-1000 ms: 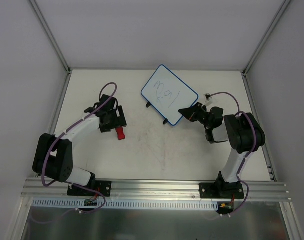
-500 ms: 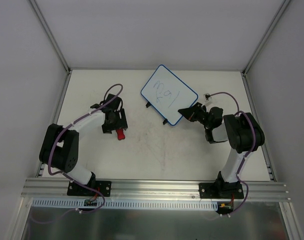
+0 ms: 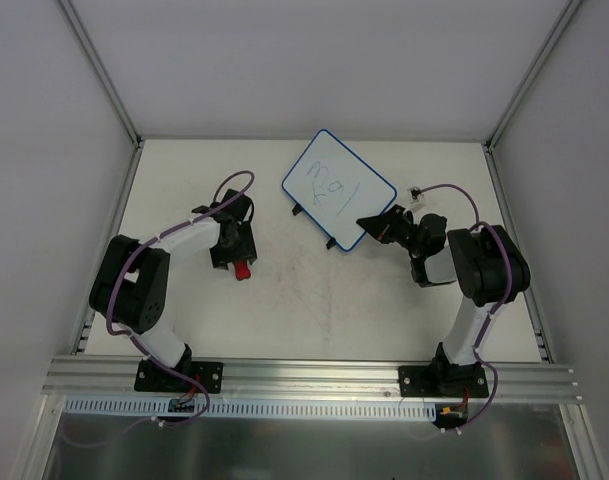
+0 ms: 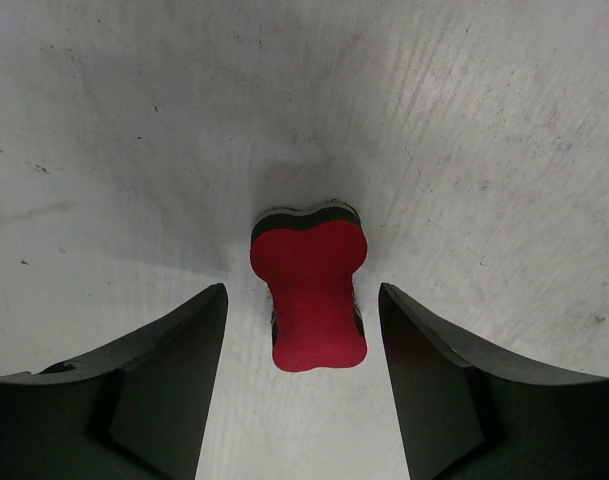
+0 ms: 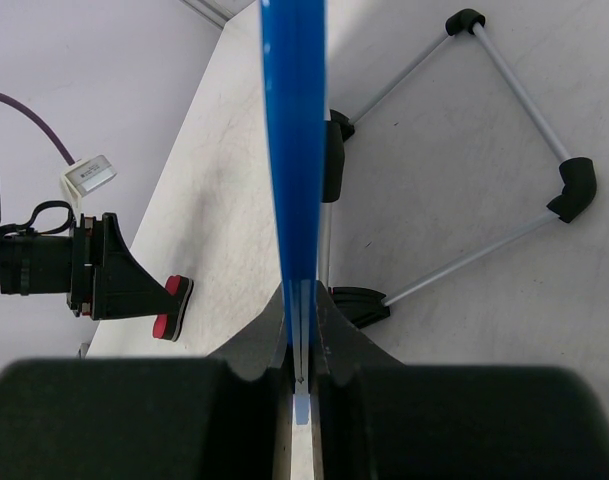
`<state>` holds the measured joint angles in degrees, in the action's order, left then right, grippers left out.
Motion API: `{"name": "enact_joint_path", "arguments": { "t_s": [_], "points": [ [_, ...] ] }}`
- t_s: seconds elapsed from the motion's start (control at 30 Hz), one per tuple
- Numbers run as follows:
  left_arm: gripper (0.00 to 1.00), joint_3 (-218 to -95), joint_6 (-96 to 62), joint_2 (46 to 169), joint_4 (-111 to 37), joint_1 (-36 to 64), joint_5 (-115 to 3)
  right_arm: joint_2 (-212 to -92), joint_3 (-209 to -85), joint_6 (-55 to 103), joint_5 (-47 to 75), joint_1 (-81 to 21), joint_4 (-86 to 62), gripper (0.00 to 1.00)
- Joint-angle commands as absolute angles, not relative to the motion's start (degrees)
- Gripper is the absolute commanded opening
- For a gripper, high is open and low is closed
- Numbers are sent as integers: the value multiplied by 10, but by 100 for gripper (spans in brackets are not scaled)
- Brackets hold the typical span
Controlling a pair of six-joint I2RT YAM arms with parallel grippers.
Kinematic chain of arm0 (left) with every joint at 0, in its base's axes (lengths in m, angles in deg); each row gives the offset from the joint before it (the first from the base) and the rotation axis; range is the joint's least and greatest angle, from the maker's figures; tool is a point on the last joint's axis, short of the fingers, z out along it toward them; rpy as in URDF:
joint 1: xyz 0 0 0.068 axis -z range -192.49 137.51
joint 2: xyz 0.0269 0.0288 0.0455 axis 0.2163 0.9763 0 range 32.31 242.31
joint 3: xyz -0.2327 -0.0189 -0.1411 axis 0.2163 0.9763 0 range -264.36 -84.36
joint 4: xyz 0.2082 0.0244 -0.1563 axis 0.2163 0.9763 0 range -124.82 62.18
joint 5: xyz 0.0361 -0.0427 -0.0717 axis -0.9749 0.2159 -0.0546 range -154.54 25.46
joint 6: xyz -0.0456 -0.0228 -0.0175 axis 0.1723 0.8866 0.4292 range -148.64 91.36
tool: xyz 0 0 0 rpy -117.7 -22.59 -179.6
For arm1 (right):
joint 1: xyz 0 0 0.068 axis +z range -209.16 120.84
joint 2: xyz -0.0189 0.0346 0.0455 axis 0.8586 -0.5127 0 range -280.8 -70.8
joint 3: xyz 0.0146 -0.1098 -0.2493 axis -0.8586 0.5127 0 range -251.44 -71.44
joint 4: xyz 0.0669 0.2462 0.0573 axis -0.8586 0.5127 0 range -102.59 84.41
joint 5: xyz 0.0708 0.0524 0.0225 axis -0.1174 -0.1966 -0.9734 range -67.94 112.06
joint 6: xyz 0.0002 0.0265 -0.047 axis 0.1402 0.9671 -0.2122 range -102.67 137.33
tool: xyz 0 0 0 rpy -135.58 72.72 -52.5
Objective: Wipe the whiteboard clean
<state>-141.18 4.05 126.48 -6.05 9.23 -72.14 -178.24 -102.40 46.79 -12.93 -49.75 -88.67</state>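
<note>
**Left gripper (image 4: pixel 301 294) straddled eraser (image 4: pixel 310 288)**

Jaws stood spread, one either side of its narrow waist, no contact. Its long axis ran parallel to them (clean pinch line). Right gripper (image 5: pixel 300 375) clamped the whiteboard (image 3: pixel 339 188) rim, to the right of the eraser.

A small red eraser (image 4: pixel 309 290) lies on the scuffed white table (image 3: pixel 314 300), between grey walls (image 3: pixel 314 60).
</note>
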Motion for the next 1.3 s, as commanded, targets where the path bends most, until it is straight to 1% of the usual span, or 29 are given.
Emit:
{"name": "enact_joint_path", "arguments": {
  "t_s": [0.0,0.1,0.13,0.23,0.27,0.37,0.4,0.43,0.5,0.7,0.77,0.83,0.87,0.9,0.93,1.07,1.13,1.2,1.27],
  "points": [
    [61,-1433,61,1273,-49,99,-741,-1788,-1037,453,-128,-498,-1003,0],
    [56,-1434,65,1274,-49,100,-746,-1788,-1036,455,-128,-499,-1003,0],
    [52,-1435,66,1274,-49,100,-745,-1788,-1036,454,-128,-499,-1003,0],
    [50,-1435,68,1270,-49,101,-745,-1790,-1039,456,-131,-500,-1004,0],
    [46,-1436,66,1269,-49,101,-743,-1791,-1039,457,-132,-500,-1004,0],
    [39,-1436,64,1269,-49,103,-737,-1791,-1039,457,-131,-500,-1003,0],
    [21,-1438,63,1271,-49,103,-735,-1790,-1039,457,-132,-500,-1003,0],
    [17,-1438,63,1271,-49,103,-731,-1791,-1039,457,-132,-501,-1003,0],
    [13,-1437,64,1271,-50,104,-727,-1791,-1039,458,-132,-501,-1003,0],
    [13,-1439,62,1274,-54,106,-722,-1791,-1039,462,-133,-503,-1003,0],
    [16,-1440,59,1271,-54,106,-717,-1791,-1039,462,-132,-504,-1003,0],
    [22,-1440,56,1265,-53,106,-716,-1791,-1040,463,-133,-504,-1004,0],
    [35,-1439,56,1264,-53,106,-717,-1791,-1040,463,-134,-503,-1004,0],
    [40,-1437,56,1265,-54,106,-721,-1791,-1040,463,-134,-504,-1003,0],
    [41,-1437,56,1268,-54,106,-721,-1791,-1040,464,-134,-505,-1003,0],
    [39,-1436,62,1278,-54,106,-722,-1790,-1040,464,-134,-505,-1003,0],
    [36,-1437,62,1280,-54,106,-723,-1791,-1040,464,-133,-505,-1003,0],
    [36,-1438,60,1282,-54,106,-721,-1790,-1040,466,-133,-505,-1004,0],
    [38,-1439,60,1286,-54,106,-719,-1791,-1039,466,-133,-506,-1003,0]
  ]
}}
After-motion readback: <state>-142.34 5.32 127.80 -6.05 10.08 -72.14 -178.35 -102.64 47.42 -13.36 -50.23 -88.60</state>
